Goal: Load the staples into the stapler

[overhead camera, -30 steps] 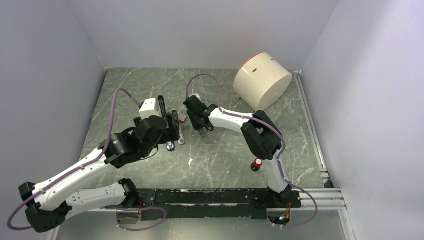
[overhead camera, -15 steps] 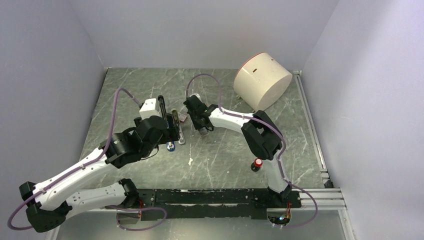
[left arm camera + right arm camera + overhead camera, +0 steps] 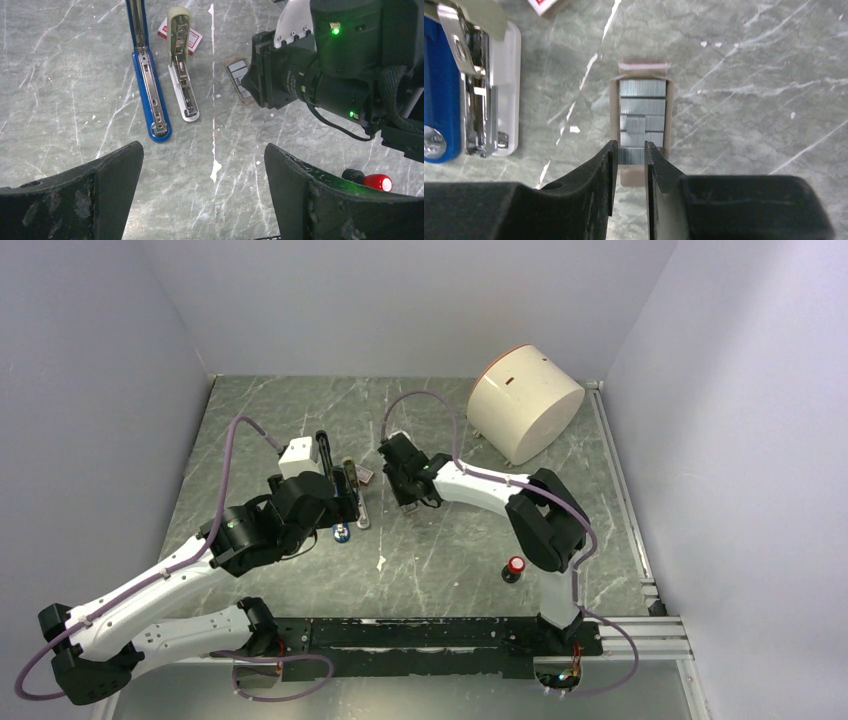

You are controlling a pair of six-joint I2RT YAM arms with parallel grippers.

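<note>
Grey-green marbled table [image 3: 420, 560], boxed in by pale walls, carries a cream drum [image 3: 524, 400] tipped on its side at the far right corner. Both arms reach toward the middle of the surface. The left gripper [image 3: 202, 155] hangs above the table with its jaws spread wide and nothing between them. The right gripper [image 3: 629, 155] is lowered over the staples [image 3: 642, 107], its jaws drawn to a narrow gap on the nearest grey strip; whether that strip has left its tray cannot be told. The blue stapler [image 3: 148, 87] lies opened flat, silver channel up, just left of a beige-and-white stapler [image 3: 181, 75] lying parallel to it. A red-and-white box [image 3: 196, 39] sits partly under the beige stapler's far end. The staples rest in an open cardboard tray right of both staplers. A red-capped black knob [image 3: 377, 182] lies well apart, nearer the arm bases.
</note>
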